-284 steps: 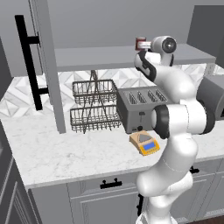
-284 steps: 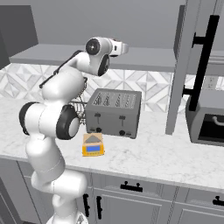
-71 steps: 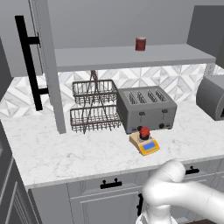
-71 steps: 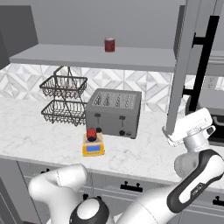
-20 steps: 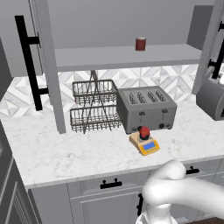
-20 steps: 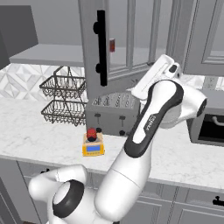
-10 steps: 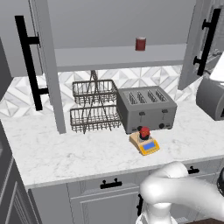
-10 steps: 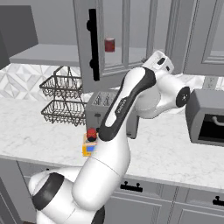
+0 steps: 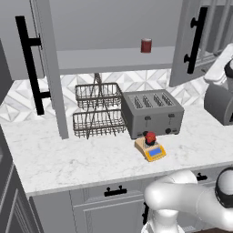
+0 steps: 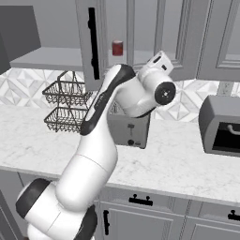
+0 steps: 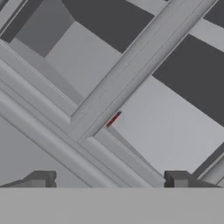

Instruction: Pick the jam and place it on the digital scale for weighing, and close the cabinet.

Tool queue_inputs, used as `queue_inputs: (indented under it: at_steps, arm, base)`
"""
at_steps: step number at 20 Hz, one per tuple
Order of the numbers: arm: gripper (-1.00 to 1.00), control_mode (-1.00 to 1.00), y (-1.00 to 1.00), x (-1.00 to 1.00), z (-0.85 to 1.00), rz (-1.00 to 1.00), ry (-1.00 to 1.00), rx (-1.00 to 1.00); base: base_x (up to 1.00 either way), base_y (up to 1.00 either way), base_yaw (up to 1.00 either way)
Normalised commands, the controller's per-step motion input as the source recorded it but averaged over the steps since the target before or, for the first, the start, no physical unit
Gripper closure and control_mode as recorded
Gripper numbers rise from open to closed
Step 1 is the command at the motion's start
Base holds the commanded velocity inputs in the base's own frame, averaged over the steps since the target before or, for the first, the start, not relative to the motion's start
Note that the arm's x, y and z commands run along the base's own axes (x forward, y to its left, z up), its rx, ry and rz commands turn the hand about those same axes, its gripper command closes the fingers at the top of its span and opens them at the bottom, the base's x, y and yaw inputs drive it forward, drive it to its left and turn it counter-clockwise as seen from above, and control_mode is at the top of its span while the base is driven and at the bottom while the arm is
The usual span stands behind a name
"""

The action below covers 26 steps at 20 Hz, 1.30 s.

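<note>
On yellow digital scale (image 9: 150, 149), squat red jam (image 9: 150, 137)

The arm reaches up high, its tool (image 11: 107, 179) empty with fingertips spread apart.

No readable text, label, brand, number or sign is showing anywhere. The digital scale (image 9: 150, 149) is showing a plain blue display with no legible digits, and the dark-red can (image 9: 146, 45) on the shelf is carrying no legible label.
</note>
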Motion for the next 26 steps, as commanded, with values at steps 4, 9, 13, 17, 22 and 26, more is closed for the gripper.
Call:
queue_inputs:
  at_steps: [4, 9, 13, 17, 22, 26]
  arm:
    - [-1.0, -1.0, 0.48, 0.55, 0.0, -0.21, 0.0, 0.0]
    - [-1.0, -1.0, 0.4, 0.54, -0.02, -0.19, 0.01, 0.0]
    - [-1.0, -1.0, 0.29, 0.55, 0.0, -0.16, 0.01, 0.0]
    - [-1.0, -1.0, 0.13, 0.54, 0.0, -0.13, 0.01, 0.0]
    - [-1.0, -1.0, 0.1, 0.48, 0.0, -0.11, 0.03, 0.0]
    - [-1.0, -1.0, 0.0, 0.46, 0.0, -0.08, 0.07, 0.0]
  base:
    - [0.0, 0.0, 0.0]
    - [0.0, 0.0, 0.0]
    - [0.0, 0.0, 0.0]
    - [0.0, 0.0, 0.0]
    - [0.0, 0.0, 0.0]
    - [0.0, 0.0, 0.0]
